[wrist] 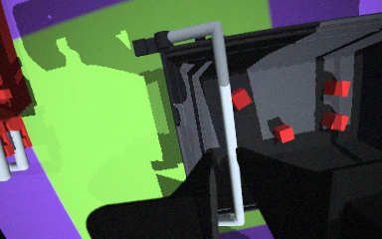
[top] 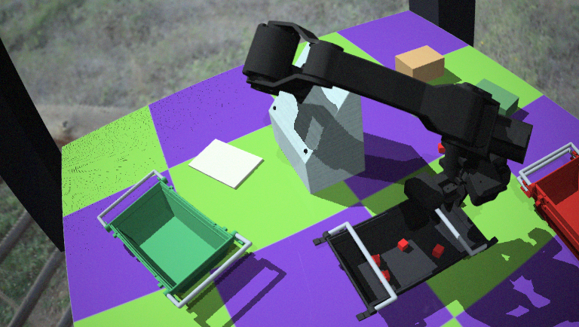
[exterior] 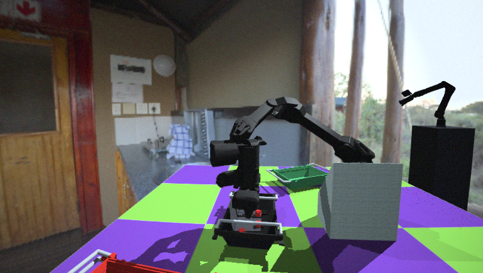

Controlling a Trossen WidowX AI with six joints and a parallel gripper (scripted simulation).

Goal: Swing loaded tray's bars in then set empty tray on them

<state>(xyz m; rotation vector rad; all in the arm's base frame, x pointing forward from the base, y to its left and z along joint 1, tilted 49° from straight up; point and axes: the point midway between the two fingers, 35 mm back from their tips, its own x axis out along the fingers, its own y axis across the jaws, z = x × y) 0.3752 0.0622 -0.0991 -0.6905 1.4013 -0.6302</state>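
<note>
The black tray (top: 349, 276) (exterior: 249, 238) (wrist: 269, 38) holds several red blocks (top: 402, 244) (exterior: 258, 212) (wrist: 285, 133). Its left wire bar (top: 370, 259) (exterior: 269, 196) lies across the top. The other wire bar (top: 448, 222) (exterior: 249, 222) (wrist: 226, 100) is over the tray, inside the right end; whether it rests fully down is unclear. My gripper (top: 436, 210) (wrist: 223, 156) is low at this bar's back part, its fingers narrowly apart on either side of it, with a gap showing. The green tray (top: 204, 218) (exterior: 300, 184) is empty, its bars out over its ends.
A red tray (top: 563, 187) (exterior: 121, 265) (wrist: 11, 95) is partly in view at the right. A pale angular block (top: 337, 169) (exterior: 365, 202) stands behind the black tray. A white plate (top: 226, 163), an orange block (top: 420, 63) and a green block (top: 499, 97) stand farther off.
</note>
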